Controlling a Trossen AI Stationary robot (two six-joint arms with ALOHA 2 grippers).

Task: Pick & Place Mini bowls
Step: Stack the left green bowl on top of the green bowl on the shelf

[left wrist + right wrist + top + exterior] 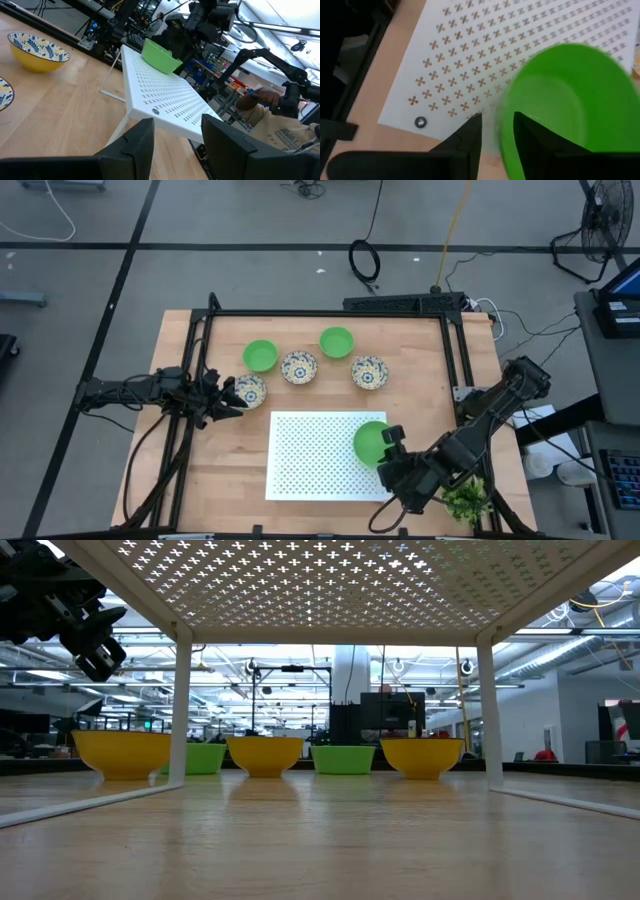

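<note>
Green plastic, a small round bowl, sits on the right edge of the white perforated metal shelf in the lower middle of the high view. The right gripper is at its rim; in the right wrist view one finger is inside the wall and one outside, with a gap showing, so I judge the bowl to be loose or barely pinched, not firmly held. The risk is that a finger drags the rim as the arm lifts away, tipping the light bowl or sliding it off the shelf's edge, which lies just beside it.

The left gripper, at the left of the high view, stands part open and empty beside a white floral bowl. Two more floral bowls and two green ones lie in a loose row on the wooden table.
</note>
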